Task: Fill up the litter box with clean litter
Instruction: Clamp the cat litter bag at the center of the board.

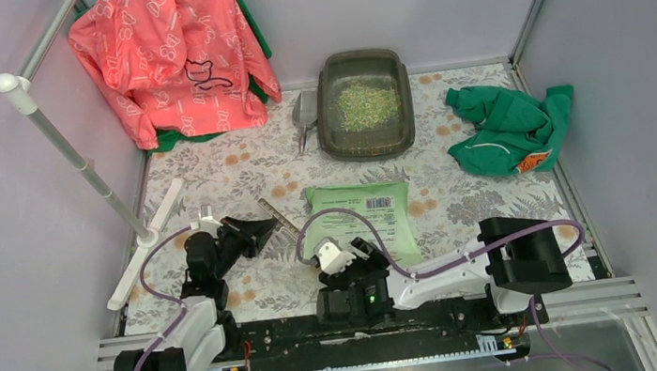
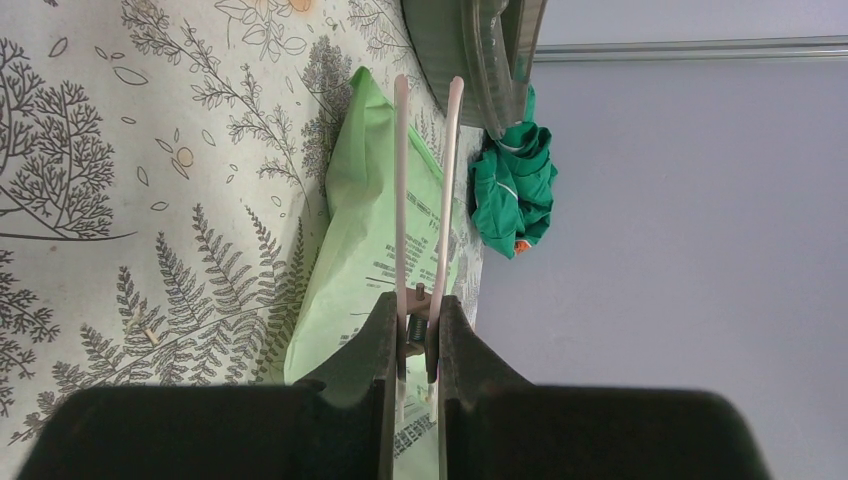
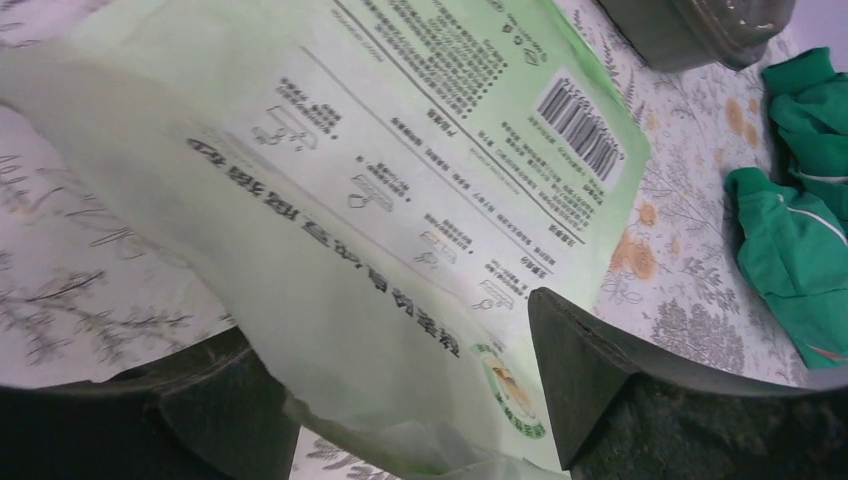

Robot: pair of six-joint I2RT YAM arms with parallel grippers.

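Observation:
The dark grey-olive litter box (image 1: 328, 72) stands at the back centre with a heap of pale green and beige clean litter (image 1: 368, 105) inside. The light green printed bag (image 1: 375, 213) lies flat in front of it. My left gripper (image 1: 262, 230) is shut on a thin pale pink clip (image 2: 425, 190), whose two arms point toward the bag (image 2: 345, 250) and the box's rim (image 2: 470, 50). My right gripper (image 1: 348, 255) is open, its jaws wide apart on either side of the bag's near end (image 3: 400, 150), without squeezing it.
A small grey scoop (image 1: 304, 113) lies left of the box. A pink jacket (image 1: 167, 59) hangs at the back left on a white rail (image 1: 75, 155). A crumpled green garment (image 1: 507, 126) lies at the right. A white bar (image 1: 147, 241) lies by the left wall.

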